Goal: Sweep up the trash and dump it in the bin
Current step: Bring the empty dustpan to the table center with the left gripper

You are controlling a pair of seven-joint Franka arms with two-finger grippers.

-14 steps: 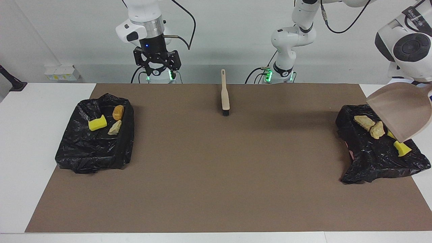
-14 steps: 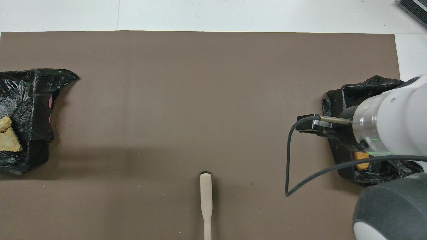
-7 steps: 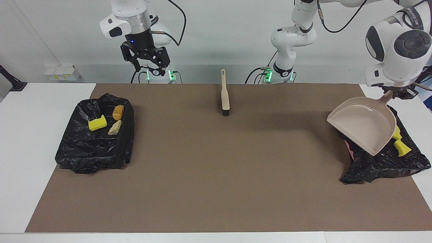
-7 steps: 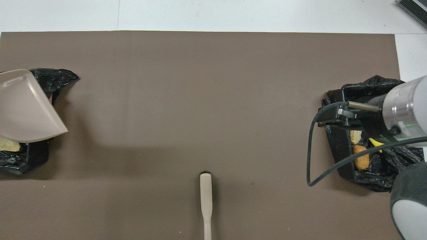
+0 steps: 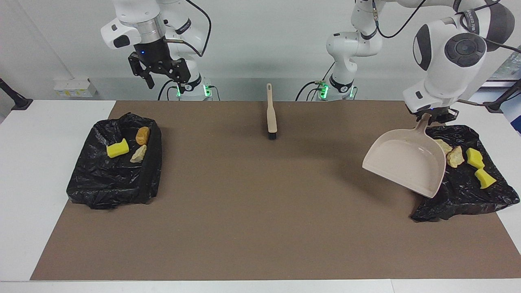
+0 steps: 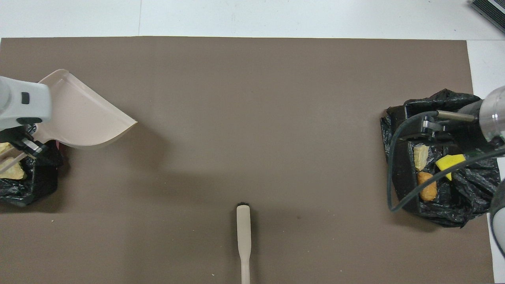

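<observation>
My left gripper point(image 5: 432, 115) is shut on the handle of the beige dustpan point(image 5: 403, 160), which hangs empty and tilted over the mat beside the black-bagged bin point(image 5: 464, 195) at the left arm's end. In that bin lie trash pieces: two bread scraps point(image 5: 454, 156) and two yellow sponge chunks point(image 5: 474, 158). The other black bin point(image 5: 110, 183), at the right arm's end, holds a yellow sponge point(image 5: 117, 148), a brown bread piece point(image 5: 142, 135) and a pale scrap point(image 5: 139, 154). My right gripper point(image 5: 163, 79) is open and empty, high above the table edge near its base. The overhead view shows the dustpan point(image 6: 85, 114) too.
A beige brush point(image 5: 271, 114) with black bristles lies on the brown mat point(image 5: 260, 211) between the two arm bases, bristles pointing away from the robots. Its handle point(image 6: 244, 236) shows at the bottom of the overhead view. A black cable hangs from the right arm point(image 6: 493, 114) over its bin.
The left arm swung the dustpan off its bin toward the table's middle, uncovering the scraps there. The right gripper rose and drifted toward its own end of the table.
</observation>
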